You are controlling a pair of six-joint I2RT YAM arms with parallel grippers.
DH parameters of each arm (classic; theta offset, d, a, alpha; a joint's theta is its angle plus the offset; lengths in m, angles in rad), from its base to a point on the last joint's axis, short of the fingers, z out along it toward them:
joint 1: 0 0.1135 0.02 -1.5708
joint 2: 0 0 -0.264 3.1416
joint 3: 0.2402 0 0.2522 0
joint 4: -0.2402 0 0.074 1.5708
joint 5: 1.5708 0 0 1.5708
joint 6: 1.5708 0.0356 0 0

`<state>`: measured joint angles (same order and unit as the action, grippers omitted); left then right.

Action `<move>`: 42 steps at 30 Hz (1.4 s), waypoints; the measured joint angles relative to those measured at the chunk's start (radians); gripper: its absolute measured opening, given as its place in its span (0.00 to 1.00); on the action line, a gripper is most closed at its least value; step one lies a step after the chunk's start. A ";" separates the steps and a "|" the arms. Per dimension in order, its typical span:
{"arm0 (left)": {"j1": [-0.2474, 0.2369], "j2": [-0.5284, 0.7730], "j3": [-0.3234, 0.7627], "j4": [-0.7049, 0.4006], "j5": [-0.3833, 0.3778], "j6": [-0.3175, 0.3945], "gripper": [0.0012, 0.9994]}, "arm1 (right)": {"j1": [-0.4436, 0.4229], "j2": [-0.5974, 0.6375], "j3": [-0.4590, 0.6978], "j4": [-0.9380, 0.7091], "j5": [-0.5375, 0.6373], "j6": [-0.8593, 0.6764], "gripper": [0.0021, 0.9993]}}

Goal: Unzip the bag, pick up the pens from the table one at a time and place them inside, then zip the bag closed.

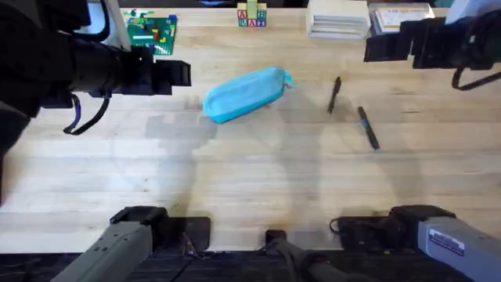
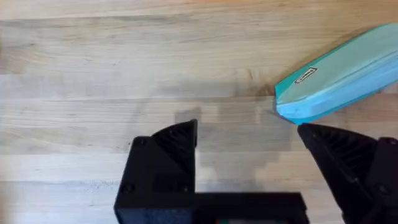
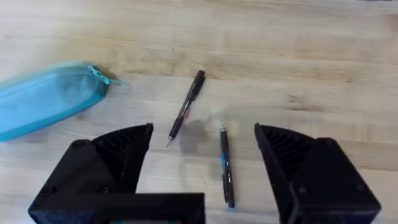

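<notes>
The zipped blue pencil pouch (image 1: 246, 94) lies mid-tabletop (image 1: 250, 188), two pens (image 1: 333, 95) loose just to its right — nothing is packed yet. Both tools hover spread wide and empty, the left tool (image 2: 249, 140) at the pouch's end, the right tool (image 3: 205, 146) above the pens, likely to start unzipping.

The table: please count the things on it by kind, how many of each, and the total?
Blue bag: 1
Pens: 2, one nearer the bag and one farther from it
Green brick plate: 1
Letter blocks stack: 1
White stack of boxes or books: 1
Clear case: 1
Total: 7
</notes>
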<state>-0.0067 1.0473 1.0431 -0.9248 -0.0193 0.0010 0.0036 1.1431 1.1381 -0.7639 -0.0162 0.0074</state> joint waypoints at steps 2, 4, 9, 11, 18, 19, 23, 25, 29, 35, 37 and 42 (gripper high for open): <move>0.000 0.000 0.000 0.000 0.000 0.000 0.99 | 0.000 0.000 0.000 0.000 0.000 0.000 1.00; 0.000 0.000 0.000 0.000 0.000 0.000 0.99 | 0.000 0.000 0.000 0.000 0.000 0.000 1.00; 0.000 0.000 0.000 -0.003 0.000 0.023 0.99 | 0.000 0.000 0.000 0.000 0.000 0.000 1.00; 0.000 0.000 0.000 -0.010 0.002 0.068 0.99 | 0.000 0.000 0.000 0.000 0.000 0.000 1.00; 0.000 0.000 0.000 -0.015 0.119 0.293 0.99 | 0.000 0.000 0.000 0.000 0.000 0.000 1.00; 0.000 0.000 0.000 -0.015 0.149 0.326 0.99 | 0.000 0.000 0.000 0.000 0.000 0.000 1.00; 0.000 0.000 0.000 -0.015 0.251 0.433 0.99 | 0.000 0.000 0.000 0.000 0.000 0.000 1.00; 0.002 0.000 0.000 -0.016 0.297 0.475 0.99 | 0.000 0.000 0.000 0.000 0.000 0.000 1.00; 0.039 0.000 0.000 -0.023 0.402 0.554 0.99 | 0.000 0.000 0.000 0.000 0.000 0.000 1.00; 0.143 0.014 0.001 -0.043 0.565 0.676 0.99 | 0.000 0.000 0.000 0.000 0.000 0.000 1.00; 0.171 0.039 0.002 -0.054 0.620 0.721 0.99 | 0.000 0.000 0.000 0.000 0.000 0.000 1.00; 0.204 0.133 0.003 -0.056 0.703 0.813 0.99 | 0.000 0.000 0.000 0.000 0.000 0.000 1.00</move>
<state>0.1976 1.1801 1.0462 -0.9806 0.6840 0.8142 0.0036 1.1431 1.1381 -0.7639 -0.0162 0.0074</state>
